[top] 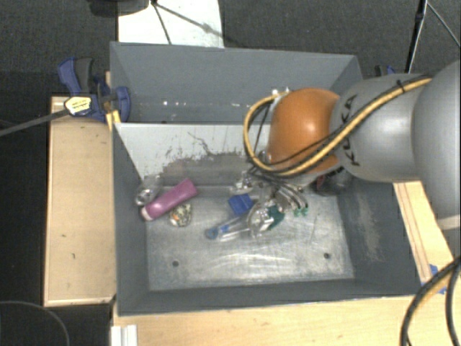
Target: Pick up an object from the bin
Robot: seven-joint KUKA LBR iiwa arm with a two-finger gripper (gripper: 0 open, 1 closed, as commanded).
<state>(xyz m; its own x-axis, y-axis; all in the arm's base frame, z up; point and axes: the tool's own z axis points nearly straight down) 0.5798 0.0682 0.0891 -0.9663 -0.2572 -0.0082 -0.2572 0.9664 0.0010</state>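
One grey metal bin (pixel 133 222) with six loose things, counted by kind. One purple cylinder (pixel 170 198), well to the view's left of the hand (pixel 268 209). One small round speckled piece (pixel 180 215), just beside that cylinder on its nearer side. One small grey metal piece (pixel 148 192), at the cylinder's end farthest from the hand. One blue block (pixel 240 204), just left of the hand. One clear stick with a blue tip (pixel 225 231), below and left of it. One green-and-white piece (pixel 272 216), at the hand itself, kind not discernible.
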